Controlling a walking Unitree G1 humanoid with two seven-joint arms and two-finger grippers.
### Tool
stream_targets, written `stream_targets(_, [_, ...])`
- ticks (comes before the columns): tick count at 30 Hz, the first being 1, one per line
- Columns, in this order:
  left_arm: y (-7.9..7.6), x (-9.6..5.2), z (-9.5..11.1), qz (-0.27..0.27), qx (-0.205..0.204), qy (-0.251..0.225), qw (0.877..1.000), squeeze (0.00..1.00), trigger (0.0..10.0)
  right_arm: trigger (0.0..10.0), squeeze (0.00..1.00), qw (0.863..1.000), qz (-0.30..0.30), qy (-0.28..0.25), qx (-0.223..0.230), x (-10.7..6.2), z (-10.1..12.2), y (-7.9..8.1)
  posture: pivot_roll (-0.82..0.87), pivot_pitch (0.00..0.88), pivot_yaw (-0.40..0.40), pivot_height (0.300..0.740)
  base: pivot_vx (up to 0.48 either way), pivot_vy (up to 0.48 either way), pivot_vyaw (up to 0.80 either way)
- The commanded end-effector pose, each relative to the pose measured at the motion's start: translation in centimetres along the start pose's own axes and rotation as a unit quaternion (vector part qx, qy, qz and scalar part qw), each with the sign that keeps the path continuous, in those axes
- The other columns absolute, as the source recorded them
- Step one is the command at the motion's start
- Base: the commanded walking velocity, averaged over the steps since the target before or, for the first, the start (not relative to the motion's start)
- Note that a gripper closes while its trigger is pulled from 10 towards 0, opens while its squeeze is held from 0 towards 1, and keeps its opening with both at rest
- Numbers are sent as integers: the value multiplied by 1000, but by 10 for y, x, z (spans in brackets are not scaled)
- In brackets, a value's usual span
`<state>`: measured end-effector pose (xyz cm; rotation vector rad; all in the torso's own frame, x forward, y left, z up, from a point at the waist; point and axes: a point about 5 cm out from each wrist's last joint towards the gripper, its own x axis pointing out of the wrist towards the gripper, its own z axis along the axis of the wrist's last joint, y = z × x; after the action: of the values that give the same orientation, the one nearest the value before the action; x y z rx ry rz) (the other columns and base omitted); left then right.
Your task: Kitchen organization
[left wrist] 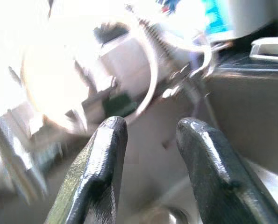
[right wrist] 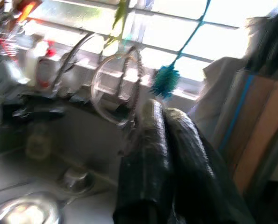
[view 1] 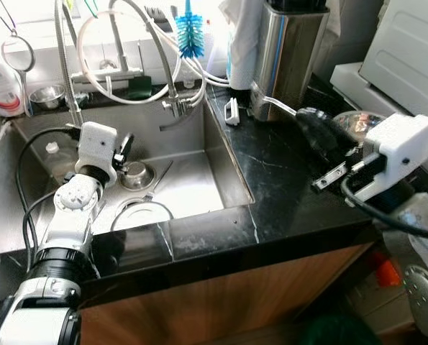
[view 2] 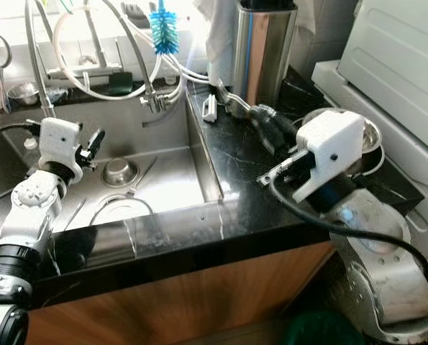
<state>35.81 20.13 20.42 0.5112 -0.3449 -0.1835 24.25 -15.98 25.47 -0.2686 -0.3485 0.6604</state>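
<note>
My left gripper hangs over the steel sink, well above the round drain strainer. Its fingers stand open with nothing between them. A white plate lies on the sink floor near the front wall, below that gripper. My right gripper reaches over the black stone counter toward a tall steel canister. In the right wrist view its fingers are pressed together with nothing seen between them. A pale metal handle lies just past the tips; I cannot tell if they touch.
Faucet hoses and a blue bottle brush stand behind the sink. A small steel bowl and a soap bottle sit at the back left. A white clip lies on the counter. A steel bowl sits behind my right wrist.
</note>
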Motion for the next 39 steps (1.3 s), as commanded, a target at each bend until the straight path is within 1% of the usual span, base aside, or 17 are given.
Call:
stream_targets(1, [-3, 0, 11, -24, 53, -34, 998, 0, 10000, 10000, 0, 999, 46, -6, 10, 0, 4, 12, 24, 33, 20, 740, 0, 0, 0])
stream_targets(2, [-9, -1, 14, -49, 77, -46, 995, 0, 10000, 10000, 0, 997, 73, -1, 19, -2, 3, 18, 20, 33, 21, 740, 0, 0, 0])
stream_targets(3, [-9, -1, 14, -49, 77, -46, 995, 0, 10000, 10000, 0, 997, 73, -1, 19, -2, 3, 18, 20, 33, 21, 740, 0, 0, 0])
stream_targets(4, [-14, -3, 17, -69, 94, -63, 991, 0, 10000, 10000, 0, 994, 108, 8, 27, -5, 2, 26, 21, 34, 22, 740, 0, 0, 0])
stream_targets(6, [-17, -4, 20, -79, 111, -78, 988, 0, 10000, 10000, 0, 992, 124, 9, 32, -7, 2, 30, 22, 33, 21, 740, 0, 0, 0])
stream_targets(8, [-22, -6, 24, -106, 151, -103, 977, 0, 10000, 10000, 0, 990, 133, 8, 36, -8, 3, 33, 24, 33, 24, 740, 0, 0, 0])
stream_targets(9, [-25, -8, 24, -116, 163, -109, 974, 0, 10000, 10000, 0, 990, 134, 8, 36, -8, 3, 33, 25, 33, 24, 740, 0, 0, 0])
stream_targets(13, [-30, -11, 22, -147, 183, -118, 965, 0, 10000, 10000, 0, 988, 149, 14, 34, -10, 2, 37, 27, 31, 26, 740, 0, 0, 0])
stream_targets(15, [-32, -13, 21, -161, 192, -122, 960, 0, 10000, 10000, 0, 987, 157, 25, 28, -11, -1, 39, 28, 29, 26, 740, 0, 0, 0])
stream_targets(16, [-32, -14, 20, -167, 199, -125, 958, 0, 10000, 10000, 0, 985, 168, 40, 23, -13, -4, 40, 30, 23, 27, 740, 0, 0, 0])
stream_targets(22, [-30, -16, 19, -178, 216, -135, 950, 0, 10000, 10000, 0, 980, 187, 63, 13, -19, -9, 42, 34, 11, 29, 740, 0, 0, 0])
stream_targets(26, [-33, -19, 16, -195, 221, -138, 945, 0, 10000, 10000, 0, 978, 189, 85, -13, -20, -14, 38, 33, 6, 32, 740, 0, 0, 0])
stream_targets(29, [-33, -19, 15, -195, 222, -136, 946, 0, 10000, 10000, 0, 978, 176, 107, -40, -22, -18, 31, 34, 8, 32, 740, 0, 0, 0])
stream_targets(30, [-33, -19, 15, -195, 222, -136, 946, 0, 10000, 10000, 0, 978, 176, 107, -40, -22, -18, 31, 34, 8, 32, 740, 0, 0, 0])
stream_targets(33, [-32, -18, 13, -193, 222, -132, 947, 0, 10000, 10000, 0, 975, 150, 133, -93, -21, -22, 19, 31, 14, 34, 740, 0, 0, 0])
stream_targets(34, [-32, -18, 13, -192, 222, -131, 947, 0, 10000, 10000, 0, 972, 140, 142, -122, -20, -23, 14, 28, 20, 35, 740, 0, 0, 0])
stream_targets(39, [-34, -18, 11, -192, 218, -130, 948, 0, 10000, 10000, 0, 968, 108, 133, -183, -15, -21, 3, 29, 25, 33, 740, 0, 0, 0])
